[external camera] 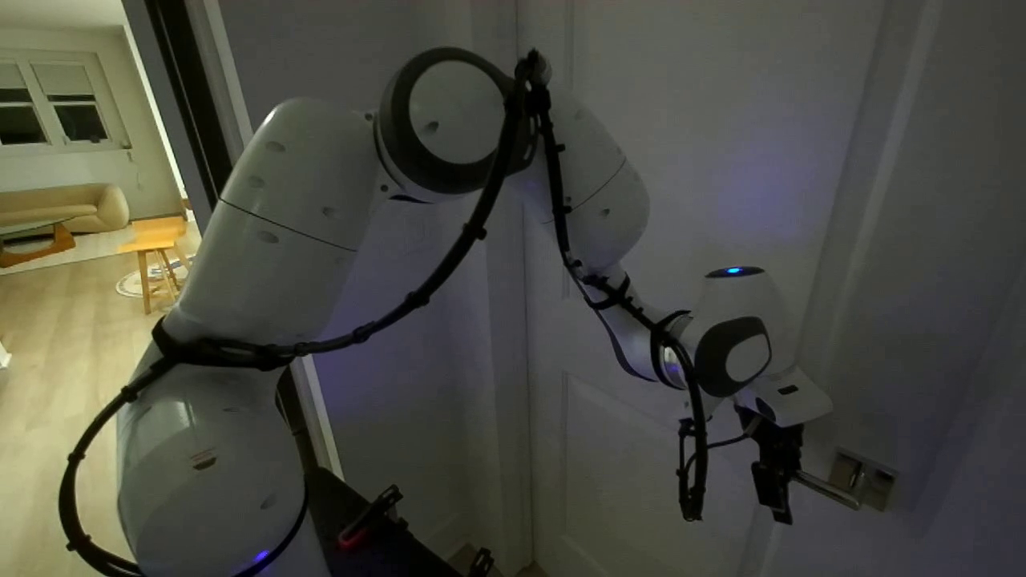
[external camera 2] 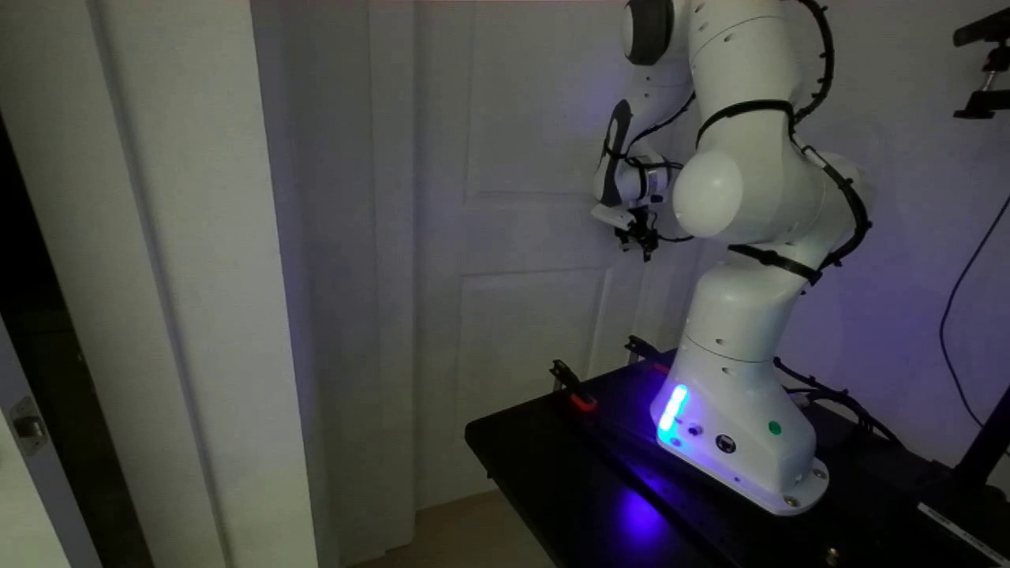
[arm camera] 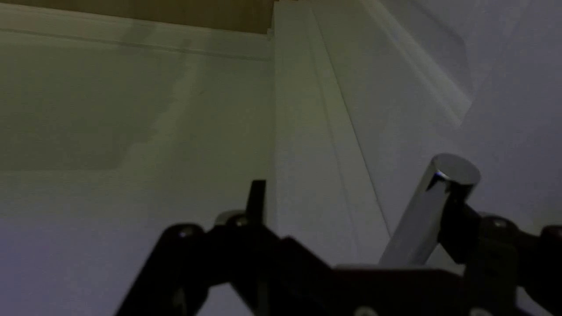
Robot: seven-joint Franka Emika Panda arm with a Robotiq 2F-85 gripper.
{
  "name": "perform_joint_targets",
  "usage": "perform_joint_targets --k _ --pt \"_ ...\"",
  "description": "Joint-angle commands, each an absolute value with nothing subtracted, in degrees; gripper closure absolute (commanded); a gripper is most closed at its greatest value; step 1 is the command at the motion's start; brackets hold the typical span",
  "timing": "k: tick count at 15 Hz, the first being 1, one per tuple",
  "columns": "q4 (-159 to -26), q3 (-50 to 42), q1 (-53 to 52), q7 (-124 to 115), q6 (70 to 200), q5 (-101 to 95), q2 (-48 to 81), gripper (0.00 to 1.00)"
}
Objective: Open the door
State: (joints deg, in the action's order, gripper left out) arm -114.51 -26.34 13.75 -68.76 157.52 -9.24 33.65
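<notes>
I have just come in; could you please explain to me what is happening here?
A robot arm has its gripper at the lever handle of the white door, probably to open it. The wrist view shows the jaws open with the handle apparently between them; I cannot tell whether they touch it. The door looks shut.

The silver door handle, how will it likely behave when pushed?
The handle is probably stiff, being a straight metal bar. Its rounded, shiny surface may prove slippery. Mounted on a plate on the door, it would likely pivot rather than slide.
</notes>
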Motion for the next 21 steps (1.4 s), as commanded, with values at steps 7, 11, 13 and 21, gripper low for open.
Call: perform_joint_targets --k 7,11,13,21 --pt "-113.32 -28.27 11.52 -67.34 156.46 -7.44 35.18 0.86" --pt "-112.89 -29.44 10.34 -67.99 156.96 -7.86 37.38 1.0" --pt "-113.03 -30.6 9.37 -68.48 156.93 -8.13 38.91 0.98" --pt "-113.11 -40.82 -0.94 -72.26 159.19 -10.96 45.53 0.99"
